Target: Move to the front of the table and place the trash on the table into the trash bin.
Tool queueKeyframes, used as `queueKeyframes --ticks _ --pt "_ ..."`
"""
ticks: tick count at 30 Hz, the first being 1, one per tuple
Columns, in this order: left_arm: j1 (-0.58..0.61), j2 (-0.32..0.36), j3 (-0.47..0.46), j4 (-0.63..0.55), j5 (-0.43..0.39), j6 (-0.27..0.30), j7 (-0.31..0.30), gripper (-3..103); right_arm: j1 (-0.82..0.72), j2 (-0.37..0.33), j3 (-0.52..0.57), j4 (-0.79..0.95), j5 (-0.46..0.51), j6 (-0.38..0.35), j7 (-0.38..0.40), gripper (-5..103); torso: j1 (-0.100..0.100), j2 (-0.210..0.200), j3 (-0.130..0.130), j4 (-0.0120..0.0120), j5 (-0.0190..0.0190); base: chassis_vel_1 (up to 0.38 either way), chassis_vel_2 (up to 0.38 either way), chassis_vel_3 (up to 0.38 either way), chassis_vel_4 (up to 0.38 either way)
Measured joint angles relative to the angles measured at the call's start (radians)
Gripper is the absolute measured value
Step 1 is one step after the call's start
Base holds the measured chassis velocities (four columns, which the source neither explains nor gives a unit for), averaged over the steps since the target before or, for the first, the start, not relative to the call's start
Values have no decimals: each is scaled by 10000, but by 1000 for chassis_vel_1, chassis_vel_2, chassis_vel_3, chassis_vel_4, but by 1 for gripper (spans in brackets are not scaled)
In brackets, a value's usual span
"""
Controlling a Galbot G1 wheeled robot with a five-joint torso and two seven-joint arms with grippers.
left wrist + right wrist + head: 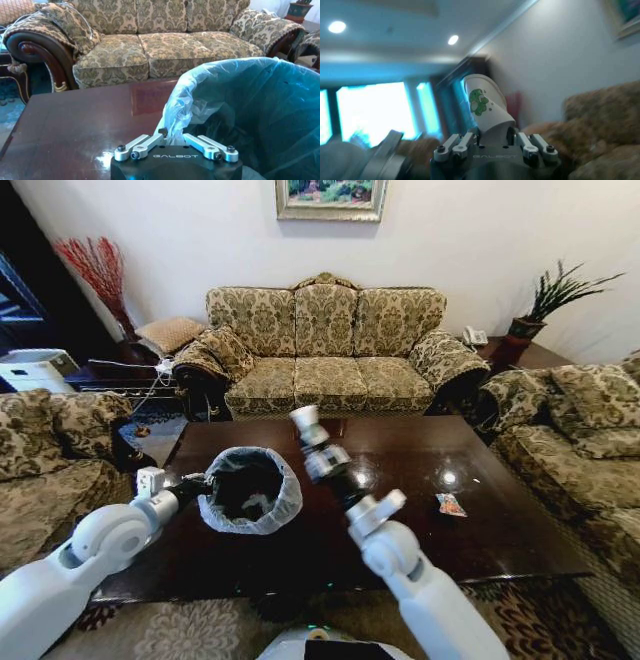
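1. Nearest the head camera are the two white arms, rising from the near edge of the table (500, 530); the robot already stands at the table's front, so the drive-up part of the task looks done.
2. The left gripper (172, 144) sits at the near-left side of the trash bin (250, 488), its fingers pinched together on the translucent bag (200, 86) folded over the rim. The left wrist view shows the bag edge caught between them.
3. The trash bin stands on the table itself, left of the middle and nearer the front edge than the back. Its inside is dark; something pale lies in the bottom, but I cannot tell what it is.
4. The right gripper (316, 442) is raised above the middle of the table, just beside the bin's right rim and pointing upward. It is clamped on a small white paper cup (485, 103) with a green cartoon figure printed on it; the cup's body sticks out beyond the fingers, tilted.
5. Judging by this, one piece of trash is in hand and lifted but not yet over the bin's mouth, so its drop is still to come.
6. One small colourful wrapper (450, 504) remains on the table, well apart from the bin, toward the right edge.
7. The rest of the glossy top looks bare apart from light reflections, so the job seems mostly done: the cup, then the wrapper.
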Motion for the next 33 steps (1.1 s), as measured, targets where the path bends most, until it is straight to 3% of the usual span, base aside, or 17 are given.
queueKeyframes --ticks 9,10,16,19,23,26,29,33 --pt "53 -117 -43 -250 -21 60 -46 1 512 355 -915 -625 -522 -875 308 27 0 0 0 0 -1 0 0 0 0" --pt "59 -107 -45 -250 -22 66 -50 1 499 382 -901 -658 -564 -919 362 38 0 0 0 0 0 0 0 0 0" --pt "97 -119 -37 -272 -22 93 -56 1 354 385 -790 -654 -630 -927 409 54 1 0 1 -1 0 0 0 0 0" --pt "113 -126 -27 -312 -22 105 -53 1 269 371 -744 -590 -665 -852 388 71 0 0 0 -1 0 0 0 0 0" --pt "145 -126 -69 -315 -23 109 -54 1 176 341 -639 -464 -668 -709 339 82 0 0 1 -1 0 0 0 0 0" --pt "181 -128 -117 -327 -25 108 -47 1 -16 267 -398 -237 -782 -465 283 96 0 0 0 -1 0 0 0 0 0" --pt "194 -142 -122 -325 -26 128 -48 1 -283 276 -38 14 -992 -87 335 99 0 -1 0 0 1 0 0 0 0" --pt "224 -165 -172 -237 -20 134 -56 1 -993 312 924 621 -1244 198 1089 100 0 0 0 0 1 0 0 0 0"
